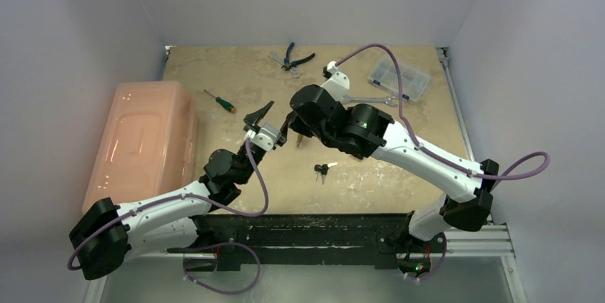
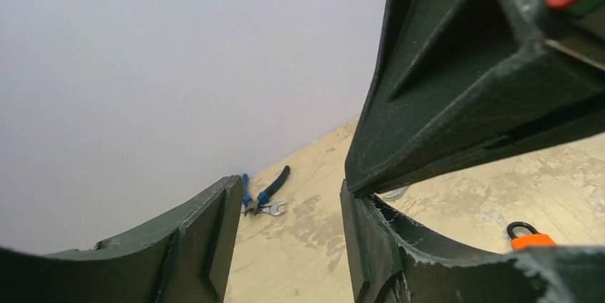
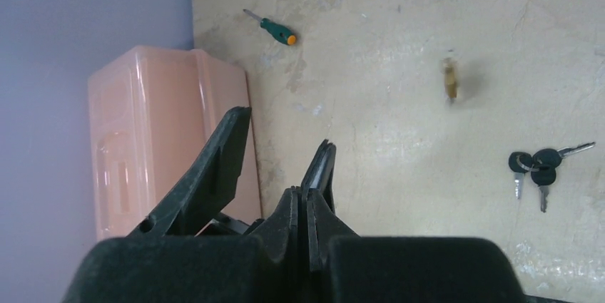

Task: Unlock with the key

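Left arm [image 1: 164, 210] reaches toward 1 o'clock, left pincer [image 2: 289, 183] spread wide; right arm [image 1: 428, 164] reaches toward 10 o'clock, right pincer [image 3: 310, 167] pressed closed.

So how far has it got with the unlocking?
Barely started. Nothing looks done: the keys lie on the table, clear of both arms. In hand: the left end effector is open and empty, close beside the right end effector. Left to do: pick up a key, fit it into the orange padlock, which is only partly in view, and turn it.
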